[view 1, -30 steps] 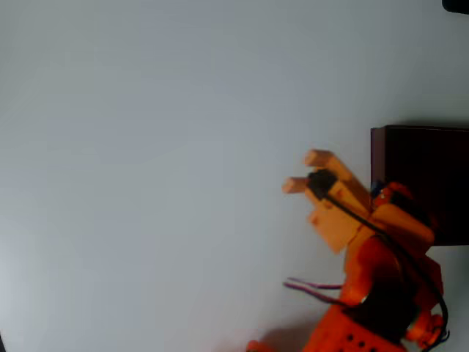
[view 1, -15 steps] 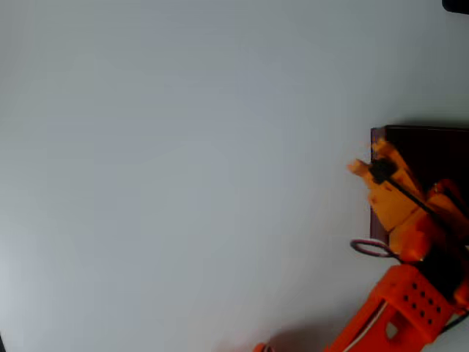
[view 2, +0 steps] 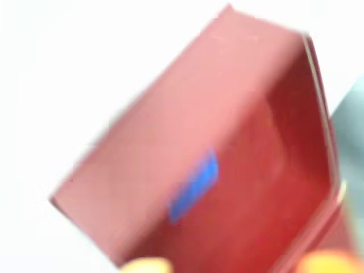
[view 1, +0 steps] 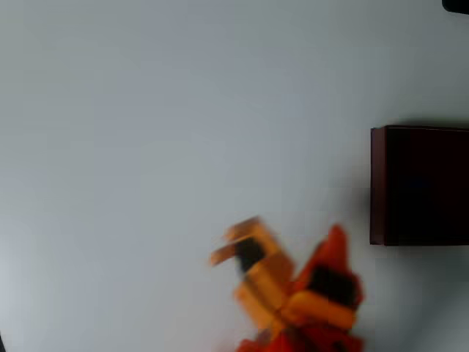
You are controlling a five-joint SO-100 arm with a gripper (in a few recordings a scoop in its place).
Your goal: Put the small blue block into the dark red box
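Note:
The dark red box (view 1: 418,185) stands at the right edge of the overhead view, its inside very dark. In the blurred wrist view the small blue block (view 2: 193,185) lies inside the dark red box (view 2: 187,114), against its upper-left wall. My orange gripper (view 1: 229,243) is motion-blurred over the bare table, well to the left of and below the box in the overhead view. It is open with nothing between its fingers. The two orange fingertips (view 2: 145,264) show far apart at the bottom of the wrist view.
The pale grey table (view 1: 146,147) spreads across the left and middle of the overhead view. A small dark object (view 1: 456,4) sits at the top right corner.
The gripper went from left of the box to over its left wall, then swung away down and left across the table. The box has not moved.

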